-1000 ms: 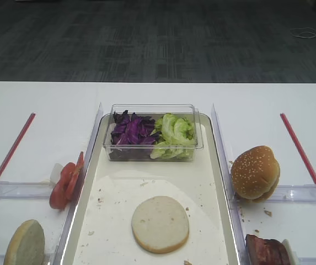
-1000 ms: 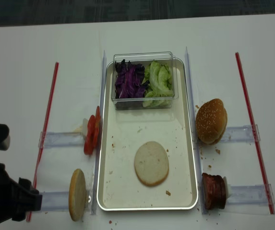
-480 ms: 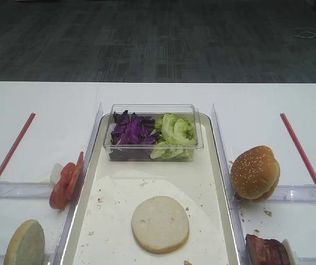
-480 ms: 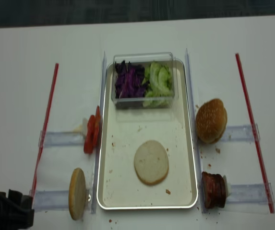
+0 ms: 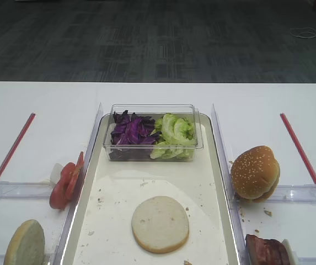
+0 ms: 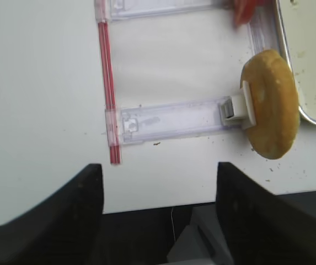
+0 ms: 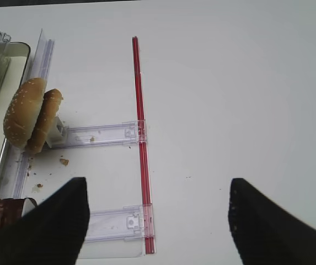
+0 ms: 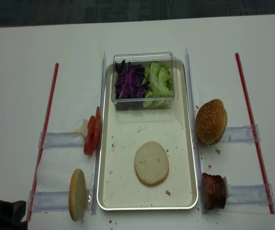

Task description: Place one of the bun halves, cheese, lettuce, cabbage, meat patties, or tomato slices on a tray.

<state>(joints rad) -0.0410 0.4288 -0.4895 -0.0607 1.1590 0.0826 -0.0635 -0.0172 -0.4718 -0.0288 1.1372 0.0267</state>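
A: Robot body, what's visible?
B: Not much. Left gripper (image 6: 156,212): 2 matte black fingers (image 6: 64,212), broad, tapering.
A: Right gripper (image 7: 158,221)?
B: Same, 2 plain black fingers (image 7: 268,226). No screws or markings seen.

A white table (image 5: 268,99) stands before dark grey patterned carpet floor (image 5: 158,38).

No readable text, labels, brands, numbers or signs in any view. Nothing printed on the tray (image 8: 190,143), the clear box (image 8: 142,57), the red strips (image 8: 250,115) or the clear plastic holders (image 6: 169,118); small moulded marks on the holders are too tiny to read.
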